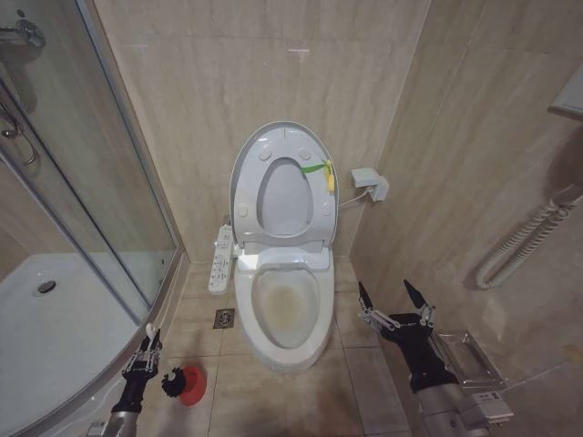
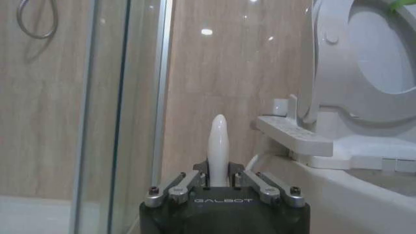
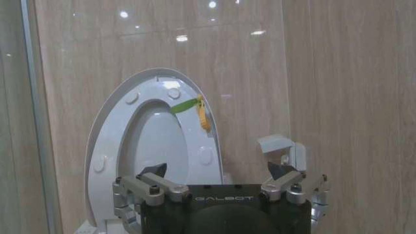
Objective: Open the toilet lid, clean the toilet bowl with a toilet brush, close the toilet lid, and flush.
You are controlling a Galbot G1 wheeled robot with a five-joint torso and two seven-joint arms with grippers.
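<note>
Toilet brush (image 1: 151, 333): thin white handle, likely light, stiff, smooth; head by red holder (image 1: 191, 384) on floor, left of toilet bowl (image 1: 284, 314).
Left gripper (image 1: 146, 350): clamped low on handle.
Right gripper (image 1: 395, 303): spread wide, empty.
Toilet lid (image 1: 244, 173): raised against wall.

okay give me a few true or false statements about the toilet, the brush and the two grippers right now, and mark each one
1. The toilet lid is raised against the wall. True.
2. The right gripper holds the toilet brush. False: it is open and empty, right of the toilet bowl.
3. The left gripper is shut on the toilet brush handle. True.
4. The brush head is inside the bowl. False: it sits by the red holder on the floor.
</note>
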